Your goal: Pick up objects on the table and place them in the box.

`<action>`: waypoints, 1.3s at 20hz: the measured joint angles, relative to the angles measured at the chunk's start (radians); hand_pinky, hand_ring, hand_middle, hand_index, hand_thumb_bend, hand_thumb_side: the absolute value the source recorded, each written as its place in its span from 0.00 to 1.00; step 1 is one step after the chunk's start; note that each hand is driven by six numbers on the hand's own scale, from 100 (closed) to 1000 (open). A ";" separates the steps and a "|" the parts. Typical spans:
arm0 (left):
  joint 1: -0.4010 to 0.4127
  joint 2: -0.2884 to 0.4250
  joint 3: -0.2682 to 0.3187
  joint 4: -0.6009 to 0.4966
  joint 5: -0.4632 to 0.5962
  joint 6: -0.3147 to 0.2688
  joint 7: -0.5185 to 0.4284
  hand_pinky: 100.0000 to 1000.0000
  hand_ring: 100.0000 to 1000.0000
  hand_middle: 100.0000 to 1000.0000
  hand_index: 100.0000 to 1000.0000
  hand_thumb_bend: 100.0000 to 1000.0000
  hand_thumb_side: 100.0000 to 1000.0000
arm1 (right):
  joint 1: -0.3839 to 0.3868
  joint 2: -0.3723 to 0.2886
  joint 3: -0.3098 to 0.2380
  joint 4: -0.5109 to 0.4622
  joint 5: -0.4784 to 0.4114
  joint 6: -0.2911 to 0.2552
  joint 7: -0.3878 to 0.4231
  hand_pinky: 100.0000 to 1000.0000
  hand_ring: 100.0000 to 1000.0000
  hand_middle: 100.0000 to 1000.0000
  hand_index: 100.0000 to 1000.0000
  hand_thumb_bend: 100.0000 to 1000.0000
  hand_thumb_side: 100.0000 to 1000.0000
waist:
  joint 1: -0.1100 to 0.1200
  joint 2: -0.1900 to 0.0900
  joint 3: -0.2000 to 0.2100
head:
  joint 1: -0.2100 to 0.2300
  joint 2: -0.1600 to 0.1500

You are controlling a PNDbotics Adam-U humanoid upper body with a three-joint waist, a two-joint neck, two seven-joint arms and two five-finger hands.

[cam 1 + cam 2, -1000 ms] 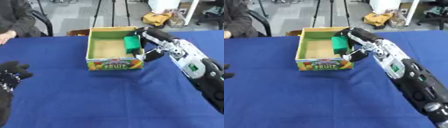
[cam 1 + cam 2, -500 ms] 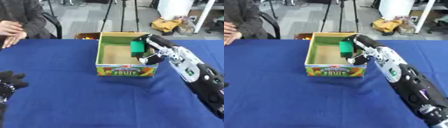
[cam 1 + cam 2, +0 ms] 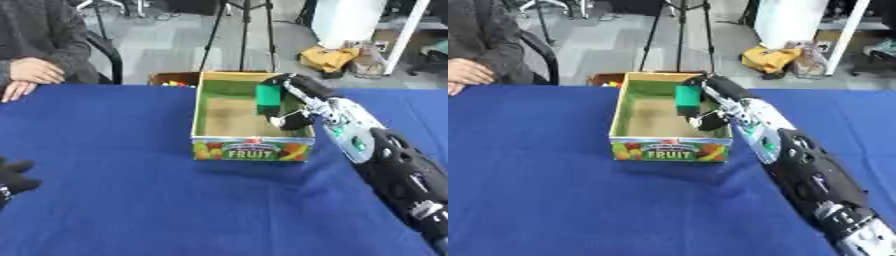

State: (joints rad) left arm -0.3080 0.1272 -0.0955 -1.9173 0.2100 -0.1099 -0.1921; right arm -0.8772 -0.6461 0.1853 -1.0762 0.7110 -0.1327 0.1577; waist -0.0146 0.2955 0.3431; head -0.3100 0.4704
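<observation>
A cardboard fruit box (image 3: 252,149) with a green inner wall stands open on the blue table (image 3: 114,200). My right hand (image 3: 292,98) reaches over the box's right wall and is opening to let go of a green block (image 3: 268,99), upright inside the box near its right side, above the floor. My left hand (image 3: 12,175) shows only as dark fingers at the lower left edge, far from the box.
A person sits at the far left edge with hands (image 3: 31,75) resting on the table. A small crate of coloured things (image 3: 171,80) stands behind the box. Tripod legs and a yellow bag (image 3: 331,58) are on the floor beyond.
The camera has shifted, so the box sits further right in view. My right hand is opening to let go of the green block inside the box, having moved lower and further left into it.
</observation>
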 measured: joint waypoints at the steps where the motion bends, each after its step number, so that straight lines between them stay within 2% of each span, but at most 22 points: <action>1: 0.000 0.000 0.000 0.000 0.000 0.000 0.000 0.72 0.79 0.51 0.75 0.70 0.72 | -0.002 0.000 0.000 0.001 0.007 -0.006 0.002 0.96 0.99 0.97 0.99 0.25 0.64 | 0.000 0.000 0.000 | 0.000 -0.001; 2: 0.000 0.000 0.000 0.000 0.000 0.000 -0.001 0.72 0.79 0.51 0.75 0.70 0.72 | -0.002 0.000 0.000 0.002 0.013 -0.011 0.003 0.98 1.00 0.99 1.00 0.32 0.68 | 0.000 0.000 0.000 | -0.001 -0.002; 4: 0.000 0.000 0.000 0.000 0.001 0.001 -0.001 0.72 0.79 0.51 0.75 0.70 0.72 | -0.002 0.000 0.000 0.001 0.027 -0.018 0.004 0.98 1.00 0.99 1.00 0.34 0.70 | -0.002 0.000 0.000 | -0.001 -0.003; 9: 0.000 0.000 0.000 0.000 0.001 0.001 -0.001 0.72 0.79 0.51 0.75 0.70 0.72 | -0.002 0.000 0.000 -0.005 0.050 -0.024 0.002 0.96 1.00 0.98 0.99 0.28 0.68 | -0.005 -0.001 -0.005 | -0.001 -0.006; 11: -0.001 0.000 0.000 0.000 0.001 0.001 -0.001 0.72 0.79 0.51 0.75 0.70 0.72 | -0.002 0.000 0.000 -0.009 0.051 -0.025 0.000 0.93 0.97 0.95 0.98 0.22 0.65 | -0.006 -0.001 -0.010 | -0.001 -0.006; 12: -0.001 0.000 0.000 0.000 0.001 0.001 -0.001 0.72 0.79 0.51 0.75 0.70 0.72 | -0.002 0.000 0.000 -0.011 0.051 -0.025 -0.002 0.90 0.94 0.92 0.97 0.13 0.58 | -0.006 -0.001 -0.013 | 0.000 -0.006; 13: -0.001 0.000 0.000 0.000 0.001 0.001 -0.001 0.72 0.79 0.51 0.75 0.70 0.72 | -0.001 0.000 0.000 -0.016 0.047 -0.025 -0.005 0.88 0.92 0.91 0.96 0.10 0.55 | -0.006 -0.001 -0.018 | 0.000 -0.006; 14: -0.001 0.000 0.000 0.000 0.001 0.001 -0.001 0.72 0.79 0.51 0.75 0.70 0.72 | 0.000 0.000 0.000 -0.025 0.042 -0.025 -0.010 0.85 0.89 0.88 0.95 0.03 0.47 | -0.006 -0.001 -0.025 | 0.000 -0.006; 16: -0.001 0.000 0.001 0.000 0.001 0.001 -0.001 0.72 0.79 0.51 0.75 0.71 0.72 | 0.007 0.000 0.001 -0.052 0.026 -0.025 -0.022 0.81 0.85 0.83 0.93 0.00 0.43 | -0.006 -0.001 -0.044 | 0.001 -0.006; 20: -0.001 0.000 0.002 0.000 0.001 0.001 0.001 0.72 0.79 0.51 0.74 0.70 0.72 | 0.026 0.000 0.013 -0.134 -0.031 -0.028 -0.039 0.78 0.83 0.77 0.90 0.00 0.44 | 0.004 -0.006 -0.103 | 0.018 -0.003; 24: 0.008 0.000 0.012 0.000 -0.001 -0.002 0.011 0.72 0.79 0.51 0.74 0.70 0.72 | 0.057 0.000 0.038 -0.237 -0.097 -0.039 -0.043 0.77 0.82 0.74 0.89 0.00 0.43 | 0.029 -0.016 -0.180 | 0.056 0.013; 26: 0.013 0.000 0.017 0.000 -0.004 -0.003 0.017 0.72 0.79 0.51 0.74 0.71 0.71 | 0.079 0.000 0.054 -0.293 -0.133 -0.042 -0.040 0.77 0.82 0.72 0.87 0.00 0.44 | 0.032 -0.021 -0.207 | 0.077 0.021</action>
State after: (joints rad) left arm -0.2949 0.1272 -0.0783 -1.9172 0.2064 -0.1134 -0.1746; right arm -0.7981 -0.6463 0.2390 -1.3694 0.5776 -0.1745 0.1173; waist 0.0178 0.2748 0.1364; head -0.2326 0.4919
